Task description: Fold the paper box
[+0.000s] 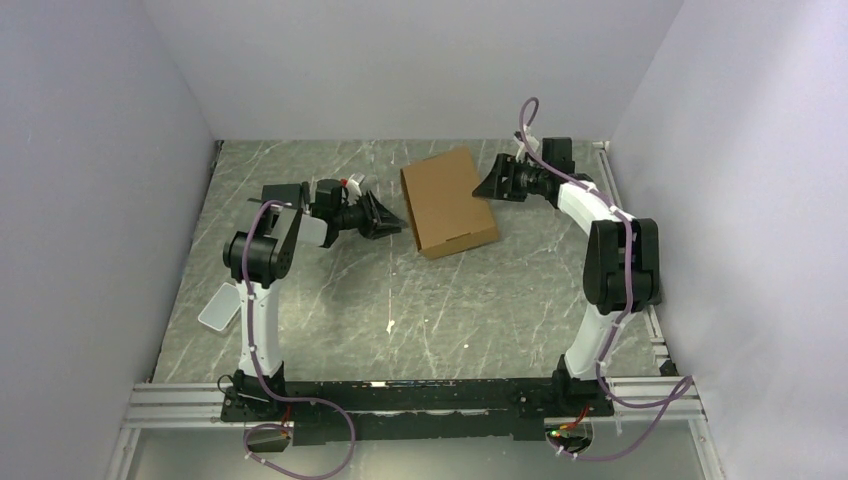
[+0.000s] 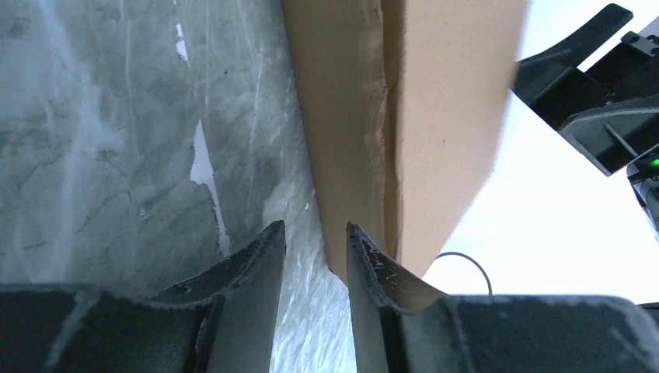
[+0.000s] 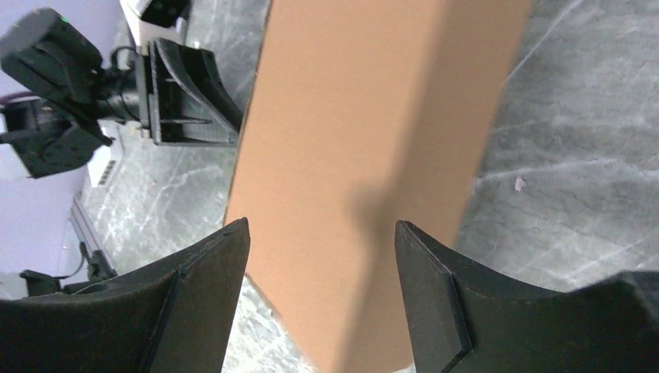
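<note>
The paper box [image 1: 447,203] is a brown cardboard mailer, folded shut and lying flat on the marble table at the back centre. My left gripper [image 1: 392,220] sits low at the box's left edge. In the left wrist view the left gripper [image 2: 315,237] is open by a narrow gap that shows table and the box's lower corner, and the box's side wall [image 2: 350,140] rises just past the right fingertip [image 2: 361,252]. My right gripper [image 1: 482,185] is at the box's right edge. In the right wrist view it [image 3: 321,233] stands wide open, with the box's top [image 3: 365,140] showing across the gap.
A translucent white plastic piece [image 1: 220,306] lies by the left arm's base. A small white-and-red object [image 1: 347,184] sits behind the left wrist. A white speck [image 1: 390,325] marks the table's middle. Grey walls close in the left, back and right sides.
</note>
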### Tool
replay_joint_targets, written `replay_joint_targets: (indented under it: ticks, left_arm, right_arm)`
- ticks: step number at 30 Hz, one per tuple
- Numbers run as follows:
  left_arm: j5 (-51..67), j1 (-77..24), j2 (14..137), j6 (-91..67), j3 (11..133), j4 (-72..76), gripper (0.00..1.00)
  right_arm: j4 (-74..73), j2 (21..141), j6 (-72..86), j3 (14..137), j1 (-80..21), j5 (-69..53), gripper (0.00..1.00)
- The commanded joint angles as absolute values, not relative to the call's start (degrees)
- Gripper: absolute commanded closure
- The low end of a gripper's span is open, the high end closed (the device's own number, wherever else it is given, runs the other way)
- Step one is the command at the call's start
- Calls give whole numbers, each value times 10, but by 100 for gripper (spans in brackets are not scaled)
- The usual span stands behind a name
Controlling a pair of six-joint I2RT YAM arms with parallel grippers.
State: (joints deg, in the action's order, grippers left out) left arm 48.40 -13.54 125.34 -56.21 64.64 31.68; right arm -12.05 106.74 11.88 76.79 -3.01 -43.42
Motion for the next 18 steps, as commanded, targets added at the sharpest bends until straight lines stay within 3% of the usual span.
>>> replay_joint_targets:
  ticks: [1, 10, 18]
  left_arm:
    - [488, -137, 1245, -550, 648, 315, 60]
    - [514, -137, 1231, -587, 641, 384, 55]
    - [488, -151, 1233, -539, 699, 259, 64]
  right_arm:
    - [-22, 1039, 181, 750, -8, -483, 28]
    - [-47, 1076, 163, 763, -11, -476, 28]
    - [-42, 1127, 180, 777, -4, -467, 28]
